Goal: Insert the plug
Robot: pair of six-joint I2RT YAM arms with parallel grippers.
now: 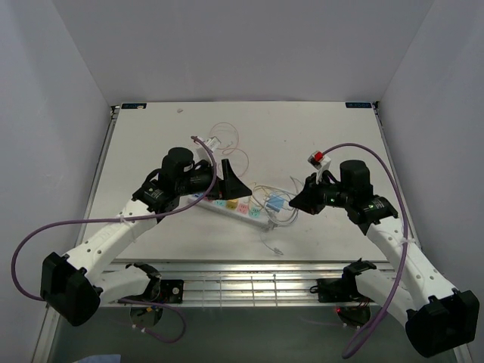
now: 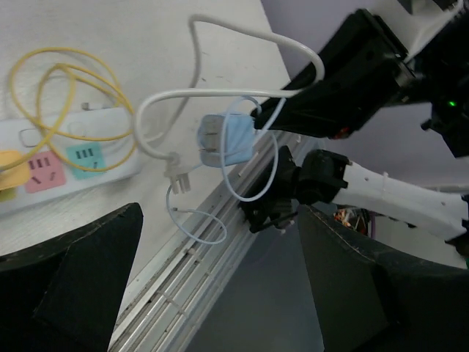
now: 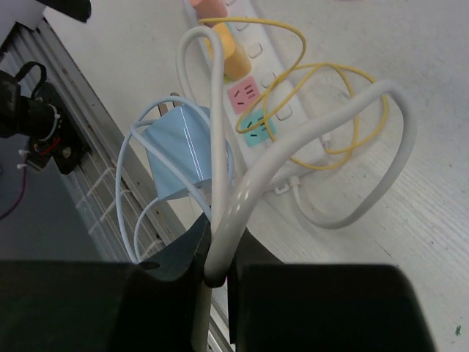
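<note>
The light blue plug hangs just ahead of my right gripper, above the table. That gripper is shut on a thick white cable that loops beside the plug; a thin pale cable runs round the plug. The white power strip with pink, teal and yellow sockets lies beyond it, a yellow cable coiled over it. In the top view the plug sits between the strip and my right gripper. My left gripper stands open over the strip's far side, holding nothing.
A thin white cable ends in a small connector lying near the slotted metal rail at the table's front edge. A loose pinkish wire lies at the back. A red-and-white object sits beside the right arm.
</note>
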